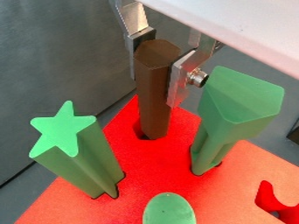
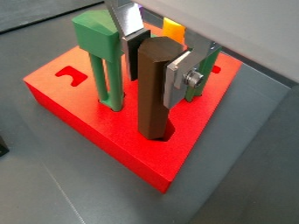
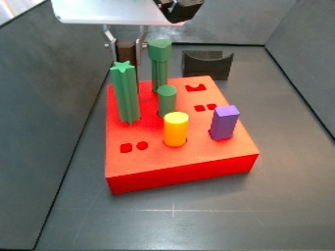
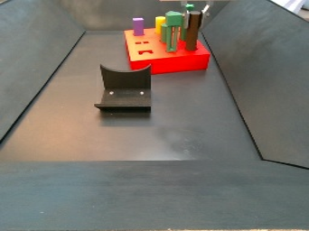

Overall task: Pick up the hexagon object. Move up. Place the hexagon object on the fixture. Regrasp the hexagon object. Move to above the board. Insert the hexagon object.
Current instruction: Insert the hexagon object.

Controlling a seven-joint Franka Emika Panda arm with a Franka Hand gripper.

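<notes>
In a wrist view you have one brown six-sided post, the hexagon object, standing upright with its foot just over the edge of a hole of the red board. The gripper is clamped on its upper part, and the fingers are spread no wider than the post. Around it you can count three green pegs: a star post, a thick post and a round top cut off by the frame. In a wrist view the hexagon object sits near a board corner, gripper closed on it. In a side view you get one board, three green pegs, one yellow cylinder and one purple block; the gripper is mostly hidden. In a side view the one fixture stands on the floor, well apart from the board; the distant gripper is hard to make out.
</notes>
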